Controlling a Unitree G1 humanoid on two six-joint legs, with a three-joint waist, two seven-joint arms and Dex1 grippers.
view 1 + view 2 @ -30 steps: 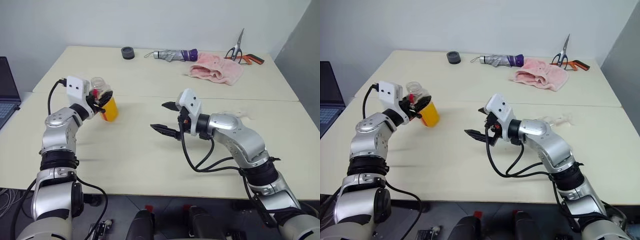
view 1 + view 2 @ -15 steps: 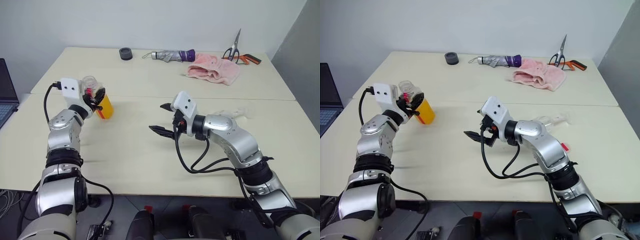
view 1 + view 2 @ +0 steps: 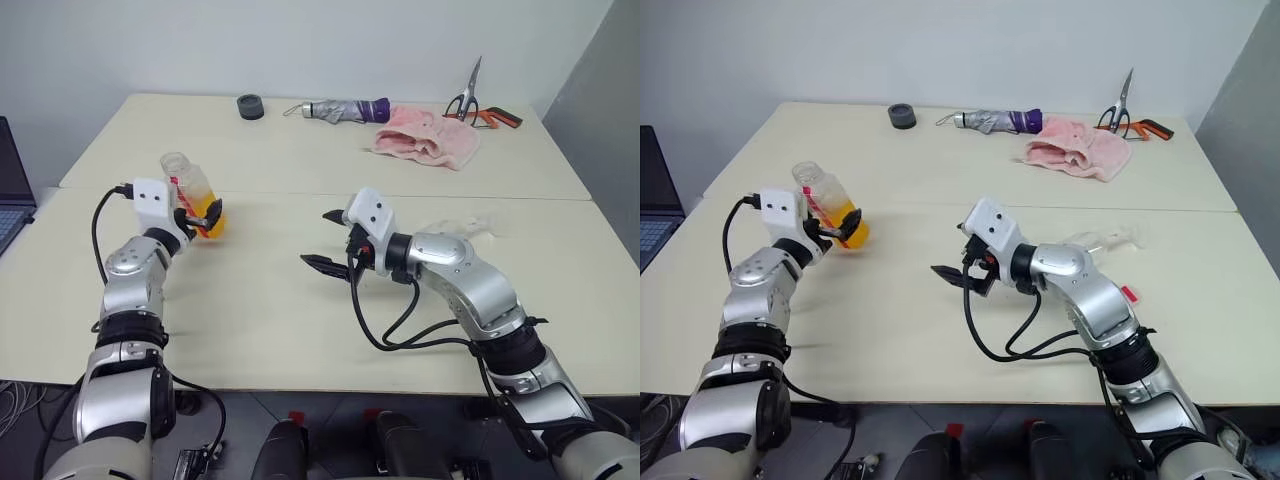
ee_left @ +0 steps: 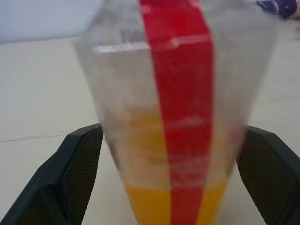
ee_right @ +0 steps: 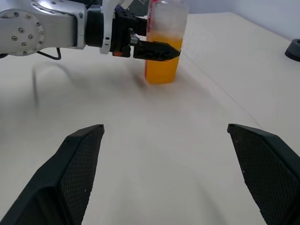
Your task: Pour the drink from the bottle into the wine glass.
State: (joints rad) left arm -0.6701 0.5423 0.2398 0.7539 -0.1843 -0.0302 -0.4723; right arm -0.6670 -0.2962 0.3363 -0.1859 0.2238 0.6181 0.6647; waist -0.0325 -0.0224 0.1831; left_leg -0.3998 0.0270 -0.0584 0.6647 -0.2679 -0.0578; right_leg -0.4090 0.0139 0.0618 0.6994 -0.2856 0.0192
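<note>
Now that my left tool [image 3: 205, 216] has opened wide, the bottle [image 3: 194, 195] stands released on the worktop [image 3: 300, 300]; right tool [image 3: 330, 242] gapes empty; pouring seems over.

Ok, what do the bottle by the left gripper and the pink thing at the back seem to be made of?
The bottle looks like thin clear plastic with a glossy red label stripe; orange liquid shows through its walls. The pink thing looks like soft matte cloth, probably a towel: it lies crumpled in folds.
</note>
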